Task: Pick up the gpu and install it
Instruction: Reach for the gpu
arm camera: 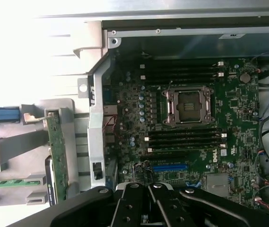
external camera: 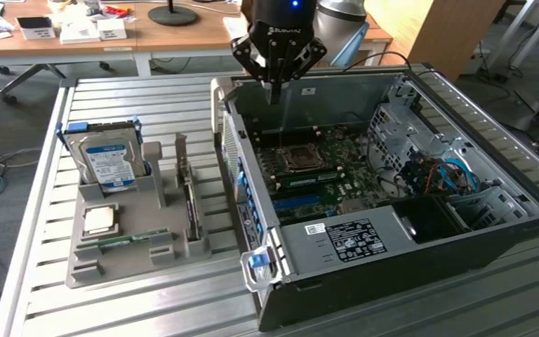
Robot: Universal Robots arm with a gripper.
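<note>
The gpu (external camera: pixel 186 184) stands on edge in a slot of the grey holder (external camera: pixel 124 263), its silver end bracket toward the far side. In the wrist view the gpu (arm camera: pixel 58 156) appears as a thin green card beside the case wall. My gripper (external camera: pixel 271 90) hangs over the far end of the open computer case (external camera: pixel 410 246), well off to the exterior view's right of the gpu. Its fingers (arm camera: pixel 154 198) are shut with nothing between them. Below lies the motherboard (arm camera: pixel 181 142) with a blue slot (arm camera: pixel 169 167) and an empty processor socket (arm camera: pixel 189 105).
The grey holder also carries a silver hard drive with a blue label (external camera: pixel 109 163), a processor chip (external camera: pixel 99 219) and a green memory stick (external camera: pixel 131 241). Everything rests on a slatted metal table (external camera: pixel 110 309). A wooden desk (external camera: pixel 157 31) with small items stands behind.
</note>
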